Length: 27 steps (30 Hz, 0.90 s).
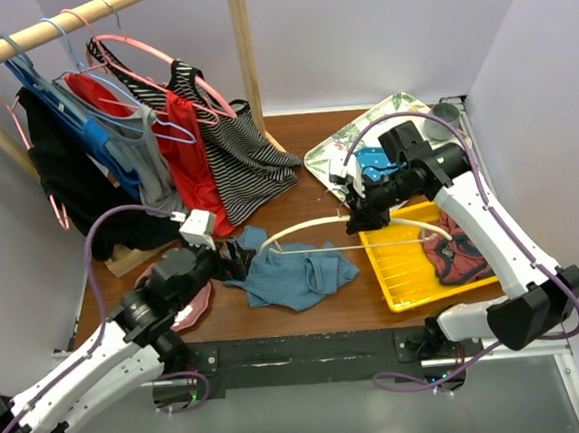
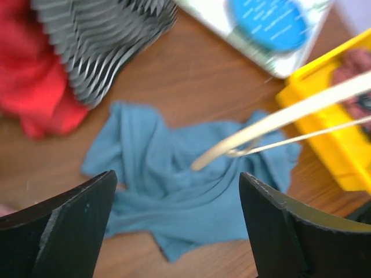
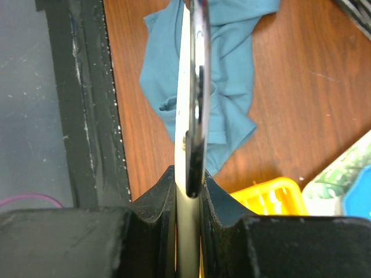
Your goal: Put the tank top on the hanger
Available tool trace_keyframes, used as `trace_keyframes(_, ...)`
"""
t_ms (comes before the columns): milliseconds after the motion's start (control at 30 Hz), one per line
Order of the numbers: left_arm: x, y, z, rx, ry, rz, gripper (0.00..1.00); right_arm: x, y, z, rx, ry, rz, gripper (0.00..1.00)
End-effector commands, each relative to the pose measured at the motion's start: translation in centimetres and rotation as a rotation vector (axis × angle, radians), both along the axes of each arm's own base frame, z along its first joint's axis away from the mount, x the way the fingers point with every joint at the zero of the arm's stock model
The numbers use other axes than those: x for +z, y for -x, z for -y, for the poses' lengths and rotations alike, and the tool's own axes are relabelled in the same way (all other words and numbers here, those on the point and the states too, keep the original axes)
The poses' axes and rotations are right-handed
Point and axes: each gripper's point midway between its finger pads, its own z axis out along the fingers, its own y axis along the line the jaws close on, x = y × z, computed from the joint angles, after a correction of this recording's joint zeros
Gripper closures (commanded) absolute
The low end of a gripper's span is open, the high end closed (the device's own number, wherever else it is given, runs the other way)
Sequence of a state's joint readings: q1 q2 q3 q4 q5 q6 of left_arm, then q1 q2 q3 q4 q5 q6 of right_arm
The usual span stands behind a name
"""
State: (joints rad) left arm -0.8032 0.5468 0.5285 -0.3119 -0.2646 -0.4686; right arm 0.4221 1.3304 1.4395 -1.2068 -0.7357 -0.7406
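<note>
The right fingers (image 3: 156, 202) are pinched on the hanger (image 1: 305, 222), whose free arm reaches over the tank top (image 1: 294, 276), crumpled on the bench (image 1: 308, 320) at their 8 o'clock. The left fingers (image 2: 69, 220) gape wide above it, holding nothing. They had best take one strap's edge and spread it for the arm's tip. A yellow tray (image 1: 399, 268) sits at 3 o'clock of the cloth and a clothes rail (image 1: 54, 27) at 11.

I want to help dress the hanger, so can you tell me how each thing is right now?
Tank top: crumpled on the table, not on the hanger.
Hanger: gripped near the middle, one tip over the tank top.
Left gripper: open, empty, above the tank top.
Right gripper: shut on the hanger.
Tray: holds a dark red garment.
</note>
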Motion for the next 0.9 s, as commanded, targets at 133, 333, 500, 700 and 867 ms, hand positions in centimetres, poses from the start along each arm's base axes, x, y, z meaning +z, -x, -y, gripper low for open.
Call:
trace_keyframes(133,-7.3,-2.5,-3.6,0.369,-0.206,-0.305,0.26,-0.3,0.4,-1.2,0.033,-0.082,-0.045,1.0)
trace_keyframes(333,-10.6,-2.4,-4.5,0.426,-0.325,-0.4,0.39,-1.0,-0.1,-1.7,0.048,-0.085,-0.074,1.0)
trace_keyframes(500,-11.3,-2.3,-3.7,0.399,-0.301,-0.413,0.54,-1.5,-0.4,-1.9,0.054,-0.082,-0.087,1.0)
trace_keyframes(700,-11.5,-2.0,-3.6,0.374,-0.304,-0.421,0.83,-1.8,-1.0,-2.2,0.054,-0.08,-0.101,1.0)
trace_keyframes(867,-11.5,-1.6,-3.6,0.36,-0.299,-0.424,1.0,-2.0,-1.7,-3.2,0.077,-0.083,-0.123,1.0)
